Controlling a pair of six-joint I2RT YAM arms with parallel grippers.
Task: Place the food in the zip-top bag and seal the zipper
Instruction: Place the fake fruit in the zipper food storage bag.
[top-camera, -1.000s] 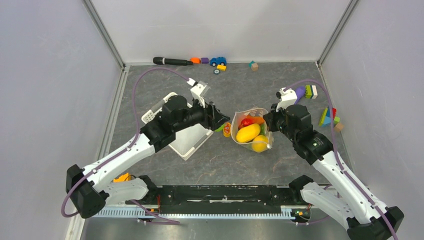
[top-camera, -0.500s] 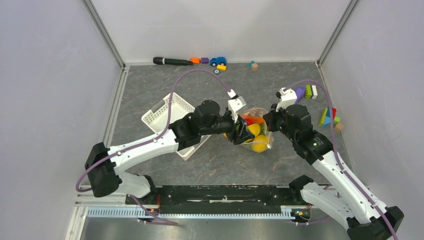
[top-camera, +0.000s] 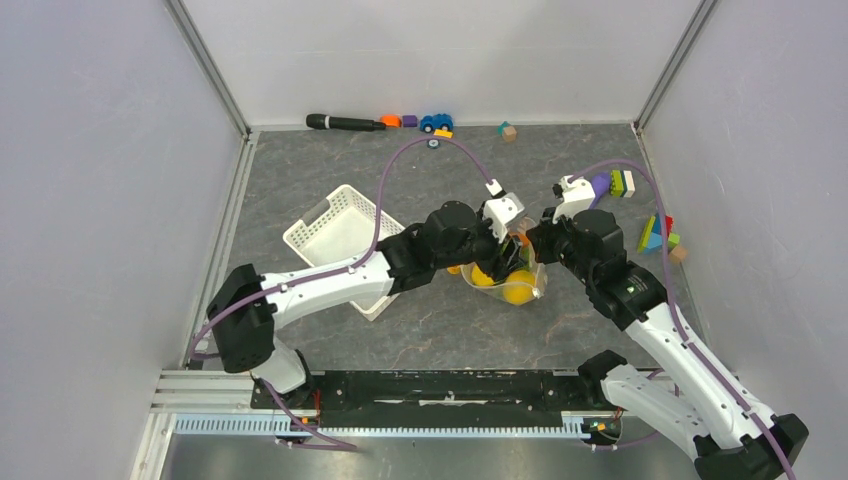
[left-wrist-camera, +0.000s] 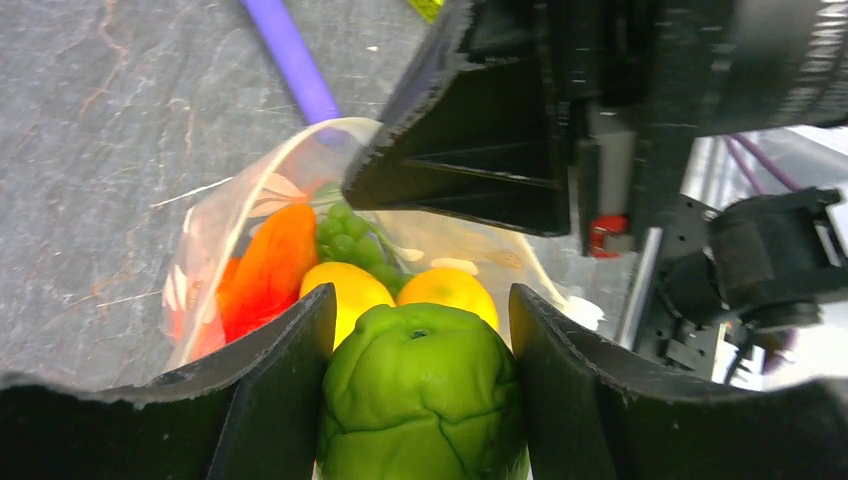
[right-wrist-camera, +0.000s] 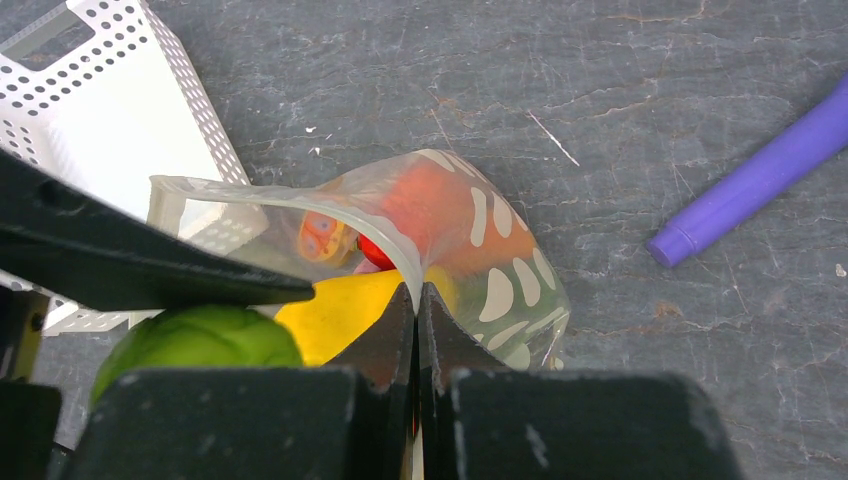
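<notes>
Basket (top-camera: 335, 232): at the bag's 9 o'clock, apart.
Left end effector (left-wrist-camera: 420, 305): clamped on pepper (left-wrist-camera: 420, 400), over the bag mouth.
Bag (right-wrist-camera: 490, 260): mouth open, mango (left-wrist-camera: 345, 295) and grapes (left-wrist-camera: 350, 235) inside.
Right end effector (right-wrist-camera: 418, 297): pressed together, pinching the bag rim, crowding the mouth.
Blocks (top-camera: 655, 235): at the bag's 3 o'clock, apart.

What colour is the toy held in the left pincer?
Green; the pepper shows best in the left wrist view.

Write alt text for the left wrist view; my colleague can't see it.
The left gripper holds a green pepper at the open mouth of the zip-top bag, which already contains green grapes, a red-orange piece and two yellow fruits. The right gripper, black, upper right, pinches the bag's rim.
</notes>
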